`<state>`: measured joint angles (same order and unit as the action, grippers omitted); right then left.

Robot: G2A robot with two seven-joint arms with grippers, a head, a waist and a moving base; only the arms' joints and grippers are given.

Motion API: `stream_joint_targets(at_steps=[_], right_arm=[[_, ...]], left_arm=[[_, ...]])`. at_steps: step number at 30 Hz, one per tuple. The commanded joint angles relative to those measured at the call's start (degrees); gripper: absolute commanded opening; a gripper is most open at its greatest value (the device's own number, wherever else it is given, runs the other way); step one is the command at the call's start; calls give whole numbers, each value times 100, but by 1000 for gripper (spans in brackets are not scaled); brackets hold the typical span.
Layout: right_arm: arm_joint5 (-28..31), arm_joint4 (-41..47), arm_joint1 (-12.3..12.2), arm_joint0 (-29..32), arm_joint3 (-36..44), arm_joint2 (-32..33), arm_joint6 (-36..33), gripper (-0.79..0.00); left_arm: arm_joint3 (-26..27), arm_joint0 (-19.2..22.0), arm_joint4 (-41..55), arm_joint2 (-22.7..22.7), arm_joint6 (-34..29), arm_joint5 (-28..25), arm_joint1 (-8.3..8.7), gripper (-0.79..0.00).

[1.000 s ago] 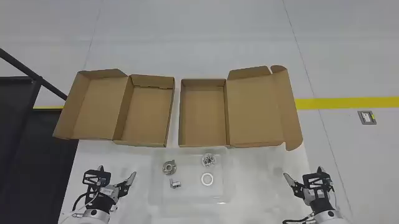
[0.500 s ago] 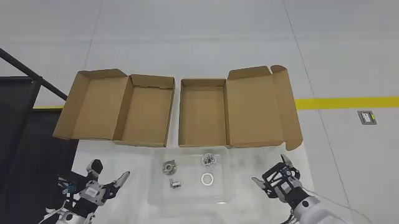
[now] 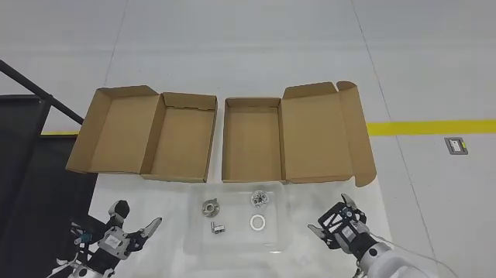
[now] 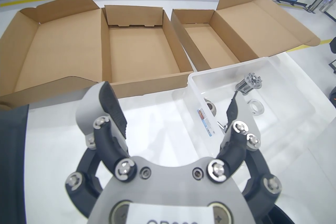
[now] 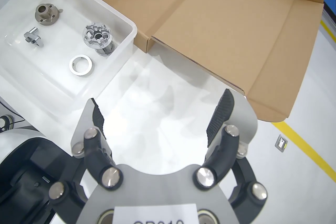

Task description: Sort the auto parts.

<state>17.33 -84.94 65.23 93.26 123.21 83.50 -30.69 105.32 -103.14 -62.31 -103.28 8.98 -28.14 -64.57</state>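
High over the white worktop (image 3: 167,197), just left of the clear bin (image 4: 189,79): left end effector (image 4: 170,93), spread wide, holding nothing. Inside the bin, left to right: flanged hub (image 3: 210,207) and small bracket (image 3: 218,227), then toothed spool (image 3: 259,198) and ring (image 3: 258,222), with left cardboard box (image 3: 182,135) and right cardboard box (image 3: 252,139) open beyond. Right of the bin, over the worktop: right end effector (image 5: 160,99), likewise wide and bare.

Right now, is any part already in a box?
No, the left box and right box are bare inside, and all four parts lie in the clear bin.
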Motion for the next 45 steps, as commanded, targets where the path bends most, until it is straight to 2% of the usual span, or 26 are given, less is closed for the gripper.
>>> stream_joint_targets(at_steps=[1, 3, 6, 11, 15, 18, 27, 32, 39, 41, 45], right_arm=[[186, 27, -1, -64, -58, -102, 65, 0], [185, -14, 17, -333, -172, -284, 29, 0], [585, 226, 53, -953, -398, -689, 55, 0], [929, 592, 204, -2345, -1045, -1687, -607, 0], [824, 1150, 427, -3403, -1836, -2620, -1442, 0], [408, 1540, 592, -3934, -2280, -3059, -1873, 0], [408, 1540, 592, -3934, -2280, -3059, -1873, 0], [296, 1830, 661, -3923, -2588, -3277, -1887, 0], [-905, 1740, 852, -4215, -2907, -3641, -2538, 0], [-1113, 1870, 924, -4356, -3044, -3765, -2861, 0], [-1461, 2123, 1054, -4609, -3349, -3882, -3011, 0]], left_arm=[[0, 0, 0, 0, 0, -1, 0, 0], [-10, 9, 79, 32, -45, 39, -7, 0], [-37, 13, 182, 36, -88, -23, -9, 0], [-95, 31, 140, 93, -159, -28, -12, 0], [-132, 43, 87, 168, -196, -5, -18, 0], [-143, 48, 196, 220, -343, -4, -23, 0], [-143, 48, 196, 220, -343, -4, -23, 0], [-143, 48, 196, 220, -343, -4, -23, 0], [-143, 48, 196, 220, -343, -4, -23, 0], [-143, 48, 196, 220, -343, -4, -23, 0], [-143, 48, 196, 220, -343, -4, -23, 0]])
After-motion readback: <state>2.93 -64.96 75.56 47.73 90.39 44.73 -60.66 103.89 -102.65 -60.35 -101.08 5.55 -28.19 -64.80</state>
